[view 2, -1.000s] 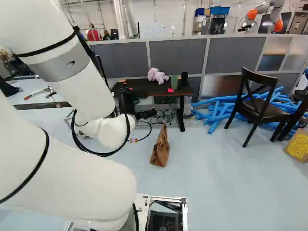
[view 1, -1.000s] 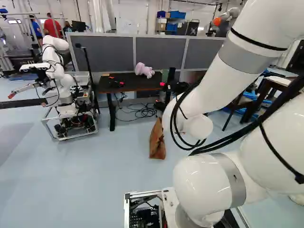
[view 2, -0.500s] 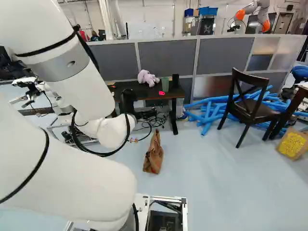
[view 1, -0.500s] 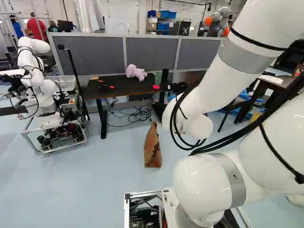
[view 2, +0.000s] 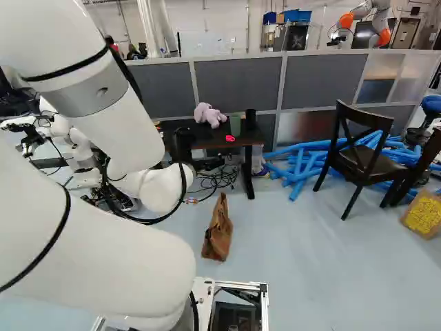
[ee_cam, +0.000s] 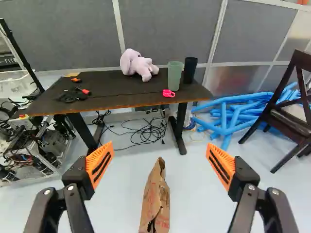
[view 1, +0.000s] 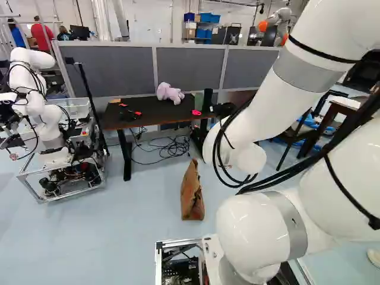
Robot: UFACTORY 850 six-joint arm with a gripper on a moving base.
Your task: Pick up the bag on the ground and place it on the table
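Paper bag [ee_cam: 154, 199]: 1.
Tables: 2, black-topped table [ee_cam: 114, 91], brown table [view 1: 345, 105].
Cups: 2, green cup [ee_cam: 174, 77], black cup [ee_cam: 190, 71].
Plush toy [ee_cam: 141, 67]: 1.
Pink object [ee_cam: 168, 93]: 1.
Dark chair [view 2: 368, 164]: 1.
Yellow-marked box [view 2: 423, 214]: 1.
Another robot [view 1: 35, 105], white: 1.
Orange-jointed arm [view 2: 383, 37]: 1.
Blue tubes [ee_cam: 224, 115]: several, overlapping, exact count unclear.

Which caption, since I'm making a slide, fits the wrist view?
Open jaws face a paper bag on the floor, a table bearing a plush toy beyond.
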